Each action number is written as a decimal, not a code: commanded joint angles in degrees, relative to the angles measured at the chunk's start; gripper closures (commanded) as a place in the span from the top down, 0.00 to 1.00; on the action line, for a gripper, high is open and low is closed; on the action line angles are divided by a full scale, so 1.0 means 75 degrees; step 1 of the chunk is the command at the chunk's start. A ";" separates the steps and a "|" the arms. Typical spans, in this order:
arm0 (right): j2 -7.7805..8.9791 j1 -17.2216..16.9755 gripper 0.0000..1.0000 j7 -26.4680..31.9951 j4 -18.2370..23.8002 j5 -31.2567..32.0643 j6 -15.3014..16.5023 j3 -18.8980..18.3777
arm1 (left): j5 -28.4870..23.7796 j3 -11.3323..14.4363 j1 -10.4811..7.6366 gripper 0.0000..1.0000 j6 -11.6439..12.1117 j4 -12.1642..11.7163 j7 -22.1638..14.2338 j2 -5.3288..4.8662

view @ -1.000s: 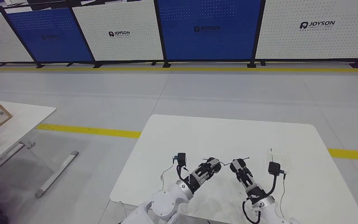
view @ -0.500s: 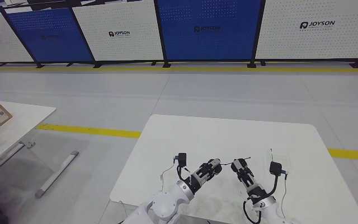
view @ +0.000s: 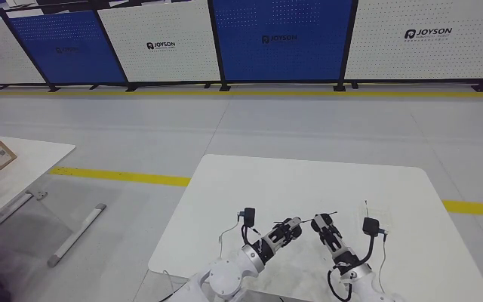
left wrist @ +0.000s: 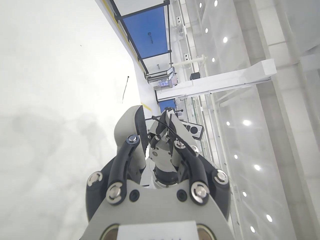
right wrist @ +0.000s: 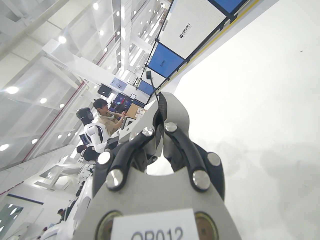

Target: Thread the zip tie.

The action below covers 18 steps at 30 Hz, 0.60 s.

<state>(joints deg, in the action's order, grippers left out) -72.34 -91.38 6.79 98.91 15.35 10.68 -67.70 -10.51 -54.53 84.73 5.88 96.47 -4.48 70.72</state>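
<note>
Zip tie is a thin black plastic strap, likely light, springy and slick, so it is best pinched close behind its head. It pokes out of the right claw, which is clenched on it above the table. Left claw sits just beside, partly spread, seemingly gripping nothing. A second tie lies farther off on the table.

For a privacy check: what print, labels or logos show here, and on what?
White pegboard wall panels: dark brand logo, legible, not transcribed.
Blue pegboard wall panels: same logo, fainter.
White sticker on right wrist mount: short code, cropped.
White sticker on left wrist mount: cropped, unreadable.
</note>
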 commanded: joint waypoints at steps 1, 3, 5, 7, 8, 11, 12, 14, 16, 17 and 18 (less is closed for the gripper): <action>-0.0002 0.0000 0.00 -0.0002 -0.0002 0.0008 0.0005 0.0003 | -0.0001 0.0010 -0.0011 0.19 -0.0006 -0.0013 0.0025 0.0008; -0.0005 -0.0003 0.00 -0.0002 -0.0001 0.0017 0.0010 0.0005 | -0.0023 0.0005 -0.0021 0.16 -0.0006 -0.0027 0.0056 0.0016; -0.0008 -0.0009 0.00 -0.0010 0.0001 0.0024 0.0015 0.0008 | -0.0034 0.0004 -0.0024 0.05 0.0000 -0.0036 0.0071 0.0022; -0.0009 -0.0014 0.00 -0.0013 0.0002 0.0030 0.0018 0.0006 | -0.0040 0.0002 -0.0023 0.01 0.0001 -0.0039 0.0080 0.0026; -0.0010 -0.0016 0.00 -0.0015 0.0002 0.0030 0.0021 0.0005 | -0.0040 0.0002 -0.0023 0.00 0.0001 -0.0042 0.0080 0.0028; -0.0013 -0.0021 0.00 -0.0016 0.0007 0.0037 0.0022 0.0002 | -0.0069 -0.0013 -0.0019 0.00 0.0005 -0.0047 0.0072 0.0032; -0.0014 -0.0022 0.00 -0.0012 0.0009 0.0043 0.0019 0.0001 | -0.0090 -0.0022 -0.0017 0.00 0.0014 -0.0048 0.0069 0.0034; -0.0015 -0.0022 0.00 0.0000 0.0014 0.0053 0.0004 -0.0002 | -0.0112 -0.0034 -0.0013 0.00 0.0028 -0.0048 0.0062 0.0036; -0.0017 -0.0017 0.00 0.0030 0.0026 0.0076 -0.0024 0.0007 | -0.0117 -0.0043 -0.0011 0.00 0.0037 -0.0050 0.0046 0.0038; -0.0017 -0.0013 0.00 0.0046 0.0032 0.0087 -0.0039 0.0012 | -0.0116 -0.0047 -0.0011 0.00 0.0041 -0.0051 0.0038 0.0038; -0.0018 -0.0008 0.00 0.0060 0.0037 0.0095 -0.0053 0.0015 | -0.0115 -0.0050 -0.0010 0.00 0.0045 -0.0051 0.0031 0.0039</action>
<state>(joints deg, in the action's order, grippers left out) -72.47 -91.48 7.13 99.15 16.00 10.38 -67.61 -11.40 -54.88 84.66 6.19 96.09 -4.19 71.00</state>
